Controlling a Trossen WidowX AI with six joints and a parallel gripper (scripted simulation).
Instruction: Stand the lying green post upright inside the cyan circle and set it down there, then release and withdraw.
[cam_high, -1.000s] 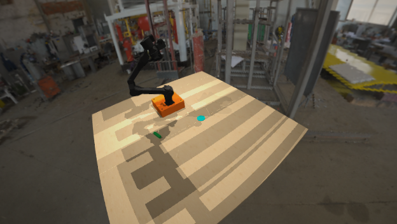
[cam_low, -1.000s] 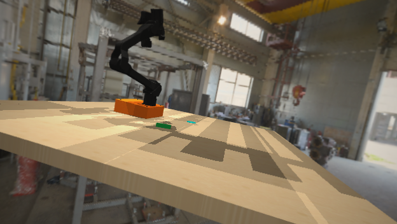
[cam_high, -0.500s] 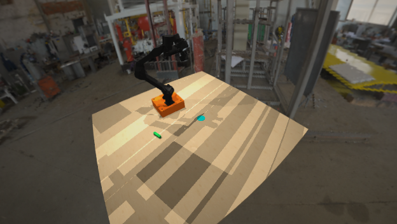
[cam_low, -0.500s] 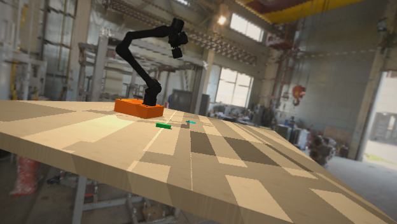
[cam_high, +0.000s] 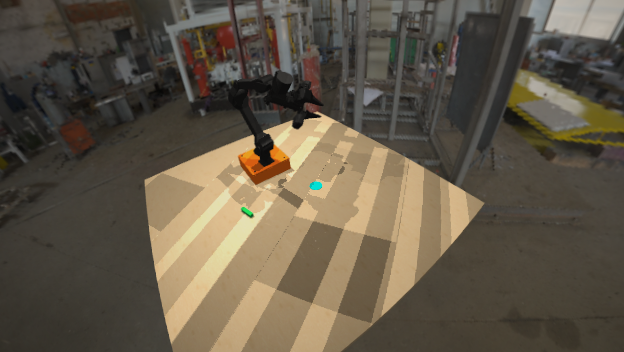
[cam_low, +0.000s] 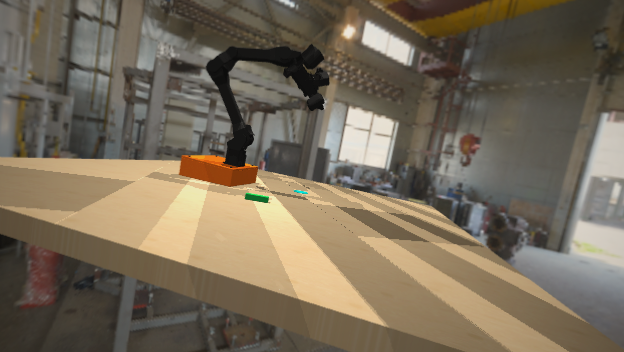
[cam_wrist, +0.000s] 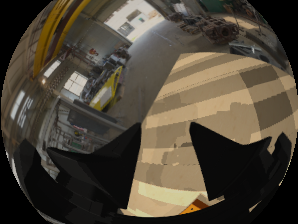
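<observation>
The green post (cam_high: 247, 212) (cam_low: 257, 198) lies on its side on the table, in front of the arm's base. The flat cyan circle (cam_high: 315, 186) (cam_low: 300, 192) is on the table to the right of the post, with nothing standing on it. My gripper (cam_high: 320, 110) (cam_wrist: 166, 127) is open and empty, with a gap between its two black fingers. It is high above the table, well away from the post and beyond the circle in the top view. I cannot make out the post or the circle in the wrist view.
The arm stands on an orange base block (cam_high: 272, 173) (cam_low: 205, 170), whose corner shows at the bottom of the wrist view (cam_wrist: 194, 208). The base is behind the post and left of the circle. The wooden table (cam_high: 270, 295) (cam_low: 115, 220) has striped light and dark patches.
</observation>
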